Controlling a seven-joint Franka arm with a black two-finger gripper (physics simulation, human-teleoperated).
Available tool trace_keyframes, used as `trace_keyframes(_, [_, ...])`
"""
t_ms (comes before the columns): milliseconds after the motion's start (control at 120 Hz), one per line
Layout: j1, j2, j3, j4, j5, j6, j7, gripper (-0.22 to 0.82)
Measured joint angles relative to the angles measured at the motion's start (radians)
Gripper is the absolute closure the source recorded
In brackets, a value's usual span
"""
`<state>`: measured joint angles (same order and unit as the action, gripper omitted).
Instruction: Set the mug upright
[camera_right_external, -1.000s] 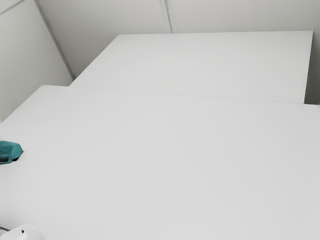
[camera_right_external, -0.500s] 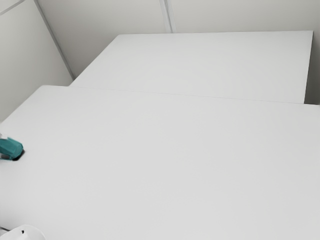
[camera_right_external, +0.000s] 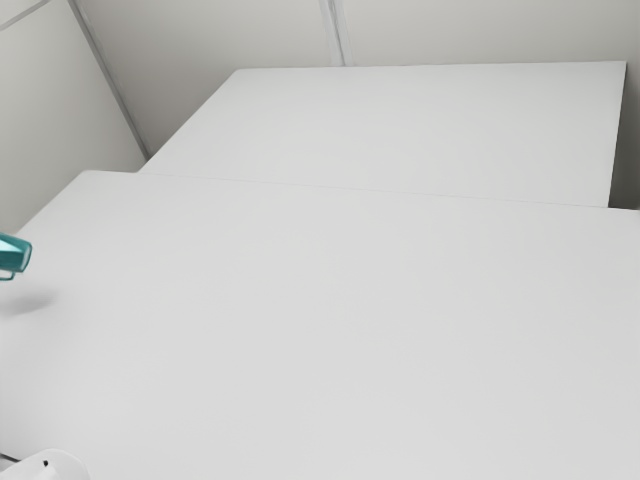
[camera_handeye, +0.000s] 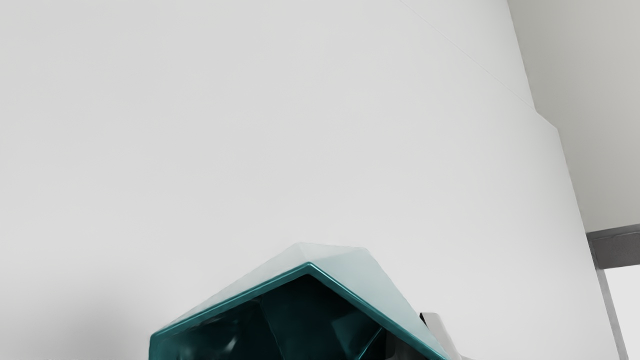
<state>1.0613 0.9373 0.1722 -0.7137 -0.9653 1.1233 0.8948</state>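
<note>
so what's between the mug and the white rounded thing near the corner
Bare table, with a soft shadow below the mug; the exterior view shows it.

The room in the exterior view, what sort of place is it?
Probably a plain indoor workroom, maybe a lab or office. There's a big white table, another white tabletop beyond it, and a pale wall behind. I can't tell exactly which kind.
</note>
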Motion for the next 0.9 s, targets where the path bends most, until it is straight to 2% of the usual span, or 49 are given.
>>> trace_keyframes(83, [-0.041, -0.141, -0.006, -0.146, 0.112, -0.005, -0.006, 0.78])
trace_keyframes(225, [-0.164, -0.264, -0.008, -0.226, 0.294, -0.008, -0.015, 0.79])
trace_keyframes(342, [-0.297, -0.45, -0.008, -0.463, 0.412, 0.057, -0.023, 0.79])
trace_keyframes(658, [-0.63, -0.713, -0.011, -0.854, 0.616, 0.343, -0.089, 0.79])
trace_keyframes(900, [-0.781, -0.864, -0.013, -1.099, 0.701, 0.597, -0.17, 0.79])
